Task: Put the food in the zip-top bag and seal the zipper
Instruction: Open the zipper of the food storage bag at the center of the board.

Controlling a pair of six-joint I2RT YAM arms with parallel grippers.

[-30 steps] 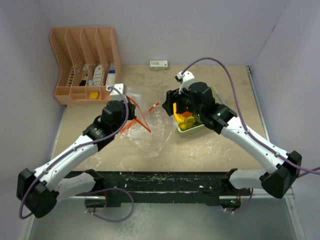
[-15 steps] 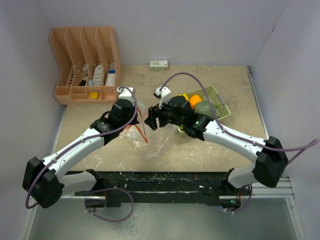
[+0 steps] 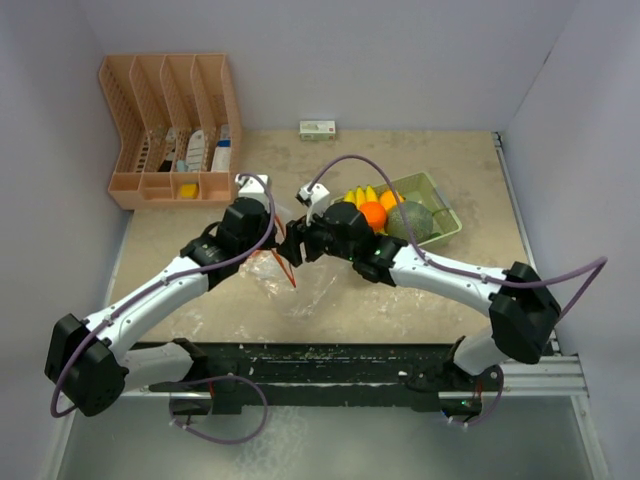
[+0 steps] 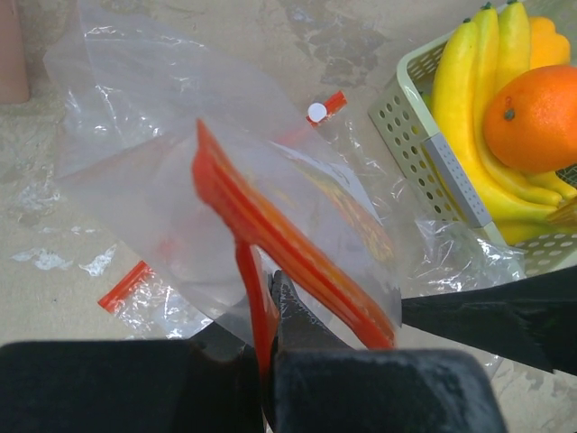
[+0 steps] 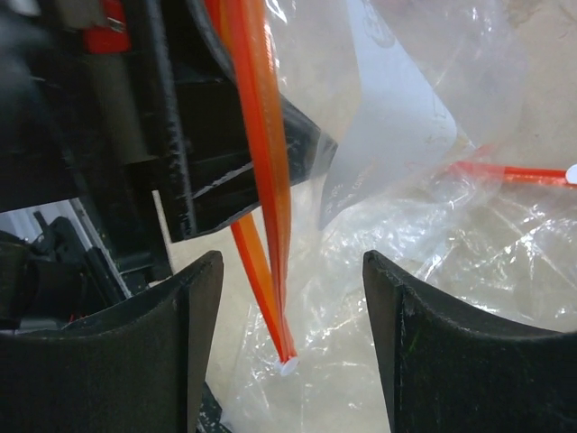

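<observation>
Arms meet above the bench (image 3: 430, 300), over a clear bag (image 4: 135, 135) that lies partly on it. The left tool (image 4: 270, 302) is clenched on the orange zipper strip (image 4: 279, 239) and holds this edge of the bag up. The right tool (image 5: 290, 266) is released; its jaws stand on both sides of the same strip, apart from it. Behind, to the right, the food sits in a pale green tray (image 3: 447, 216): bananas (image 4: 469, 108), an orange (image 4: 532, 117), a round green piece (image 3: 412, 220). Farther, a pink rack (image 3: 165, 120) and a small box (image 3: 318, 129) stand near the wall.
</observation>
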